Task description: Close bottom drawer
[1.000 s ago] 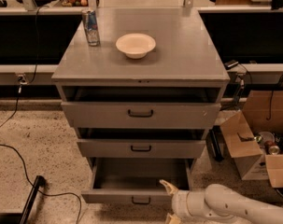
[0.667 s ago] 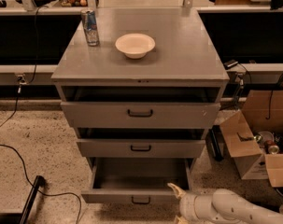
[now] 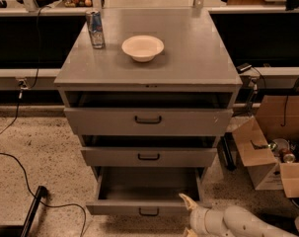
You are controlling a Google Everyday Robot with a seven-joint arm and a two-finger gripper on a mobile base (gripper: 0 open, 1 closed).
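The grey metal cabinet [image 3: 149, 65] has three drawers, all pulled out a little or more. The bottom drawer [image 3: 144, 207] is pulled out furthest, its inside bare, with a small black bar handle [image 3: 149, 212] on its short front panel. My gripper [image 3: 189, 216] is at the lower right, at the right end of that front panel. Its fingers are spread apart, the upper fingertip [image 3: 186, 200] lying over the panel's top edge. It holds nothing. My white arm [image 3: 242, 223] runs off to the lower right.
A white bowl [image 3: 142, 47] and a can [image 3: 95, 28] stand on the cabinet top. An open cardboard box [image 3: 270, 157] with cans sits on the floor to the right. A black cable [image 3: 20, 167] and a black bar [image 3: 33, 211] lie on the speckled floor at the left.
My gripper has shifted slightly right and down along the bottom drawer's front. The drawer has not visibly moved.
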